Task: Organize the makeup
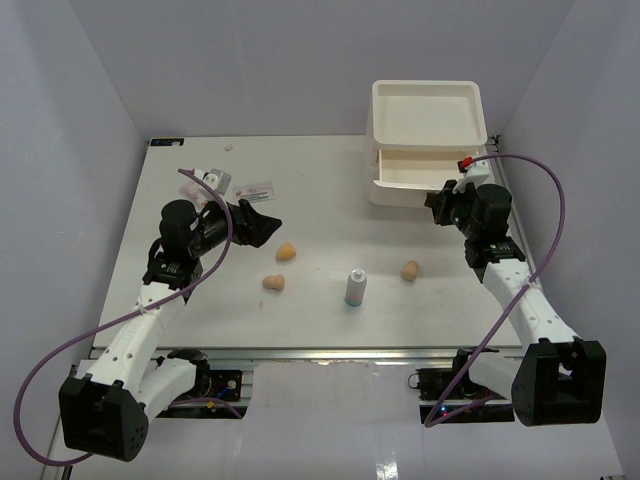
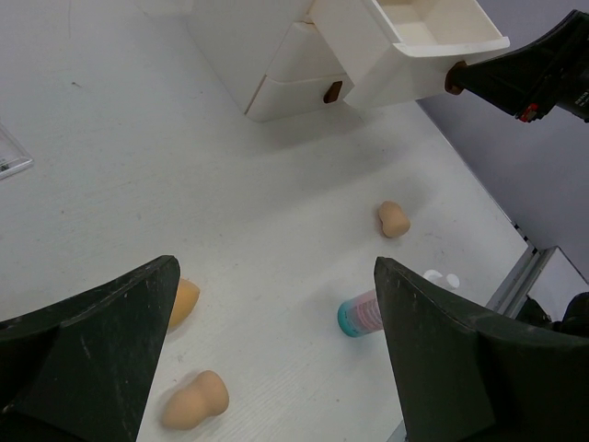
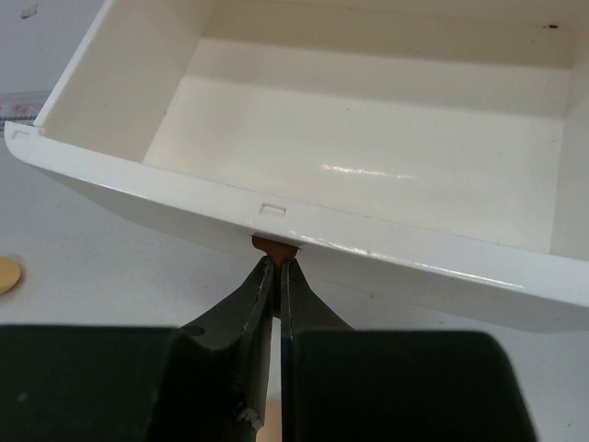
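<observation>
The right gripper [image 3: 276, 269] was pinched closed on the brown knob [image 3: 274, 246] of the open drawer [image 3: 386, 241] (its front lip just above the fingertips); the left gripper [image 2: 276, 318] hung spread wide, holding nothing; a tan sponge [image 2: 182, 302] and a second sponge [image 2: 196, 401] lay by one finger, the white bottle [image 2: 361, 315] beside the other; a third sponge [image 2: 394, 219] lay farther ahead; a flat packet [image 2: 7, 152] lay well off to its side.
</observation>
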